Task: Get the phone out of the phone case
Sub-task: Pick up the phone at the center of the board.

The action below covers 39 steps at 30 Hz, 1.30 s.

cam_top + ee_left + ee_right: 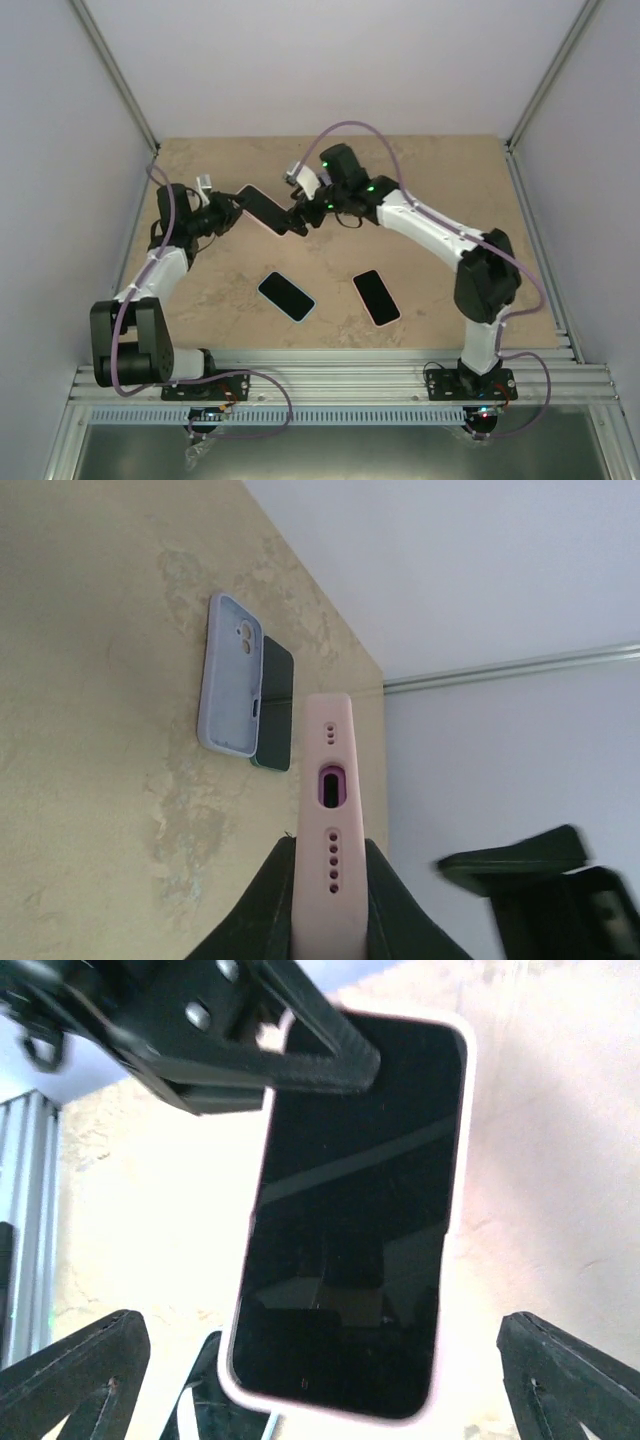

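Phone [350, 1220] glossy black in rounded pink case [330, 730], left pincer [328, 848] clamping case, right pincer [320, 1355] wide apart.

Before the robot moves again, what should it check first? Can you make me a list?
1. Left jaws shut on the black phone in its pink soft case: ok.
2. Phone lifted off the beige stone-patterned table: ok.
3. Right jaws open wide, one on each side of the phone's free end, not touching it: ok.
4. Phone out of the case: not ok; the pink rim wraps the whole screen.
5. Light-blue-cased phone and dark phone lying clear of both arms: ok.
6. How tightly the case grips: cannot tell.
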Available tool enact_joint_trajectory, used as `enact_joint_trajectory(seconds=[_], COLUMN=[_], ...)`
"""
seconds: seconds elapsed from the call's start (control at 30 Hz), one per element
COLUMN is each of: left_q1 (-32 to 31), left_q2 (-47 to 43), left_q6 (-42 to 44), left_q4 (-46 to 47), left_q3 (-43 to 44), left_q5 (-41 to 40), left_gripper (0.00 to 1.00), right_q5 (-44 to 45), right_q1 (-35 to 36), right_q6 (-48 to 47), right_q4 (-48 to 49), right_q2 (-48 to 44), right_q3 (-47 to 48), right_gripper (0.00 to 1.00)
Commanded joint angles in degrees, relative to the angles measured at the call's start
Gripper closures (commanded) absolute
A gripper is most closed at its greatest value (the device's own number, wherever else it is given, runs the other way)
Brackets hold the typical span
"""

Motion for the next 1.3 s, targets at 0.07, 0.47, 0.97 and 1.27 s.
enact_joint_trajectory(seconds=[0.07, 0.47, 0.97, 1.27], left_q1=[0.44, -10.26, -20.51, -20.6], left_q2=[-3.61, -7.48, -6.02, -8.93], left_q6=[5.94, 29.71, 34.05, 11.8], left_q4=[0.1, -18.42, -15.86, 10.7], left_q3=[3.95, 18.95, 26.58, 18.03], left_q5=[7.17, 12.92, 16.11, 13.49], left_gripper=[1.0, 1.0, 1.0, 1.0], right_q5=[-6.15, -16.84, -30.75, -39.36], right_q1=[-3.71, -10.78, -18.13, -17.34], right_q6=[-4.13, 0.0, 2.39, 20.95], right_q4=[-3.09, -4.94, 2.08, 18.08], right_q2=[-11.87, -26.87, -40.75, -37.01], right_q3=[-3.21, -13.94, -29.55, -33.12], right_gripper=[0.02, 0.02, 0.05, 0.29])
